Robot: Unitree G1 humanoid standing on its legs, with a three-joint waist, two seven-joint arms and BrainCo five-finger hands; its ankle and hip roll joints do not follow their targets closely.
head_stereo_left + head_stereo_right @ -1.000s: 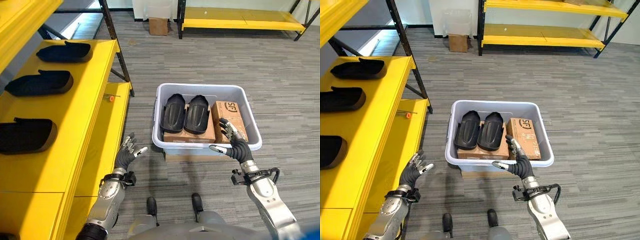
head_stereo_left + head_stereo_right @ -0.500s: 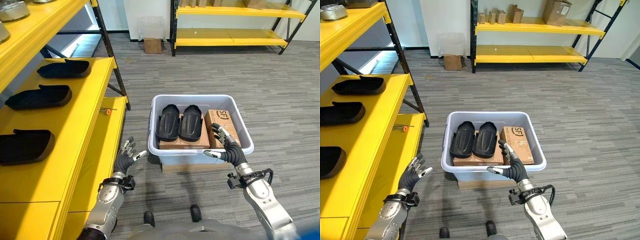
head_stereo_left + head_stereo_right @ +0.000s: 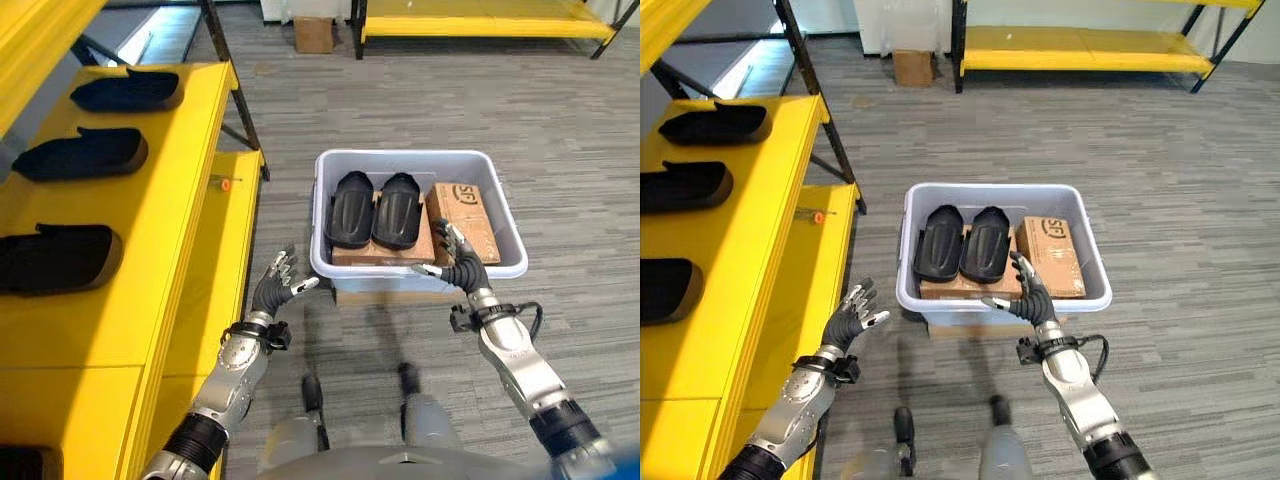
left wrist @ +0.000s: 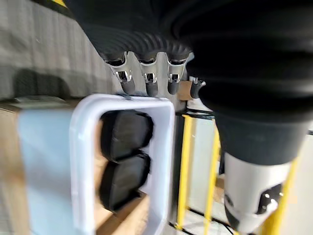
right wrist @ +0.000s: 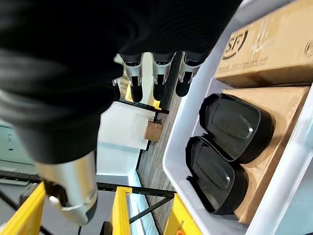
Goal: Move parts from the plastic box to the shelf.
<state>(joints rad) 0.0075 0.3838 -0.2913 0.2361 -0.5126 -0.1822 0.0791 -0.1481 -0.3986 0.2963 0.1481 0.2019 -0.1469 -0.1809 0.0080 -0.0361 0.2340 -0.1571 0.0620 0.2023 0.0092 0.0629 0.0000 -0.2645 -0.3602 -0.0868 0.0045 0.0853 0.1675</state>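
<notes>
Right hand (image 3: 458,268) spread open, empty, over the near rim of the box (image 3: 330,268). Left hand (image 3: 277,290) open, empty, just outside the box's left wall. Two black parts (image 3: 376,209) lay inside the box on cardboard (image 3: 464,218). Four more sat on the shelf (image 3: 160,190) left of the box.

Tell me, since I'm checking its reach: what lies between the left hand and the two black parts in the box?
In the left eye view, only the pale plastic box's wall separates left hand from black moulded parts.
</notes>
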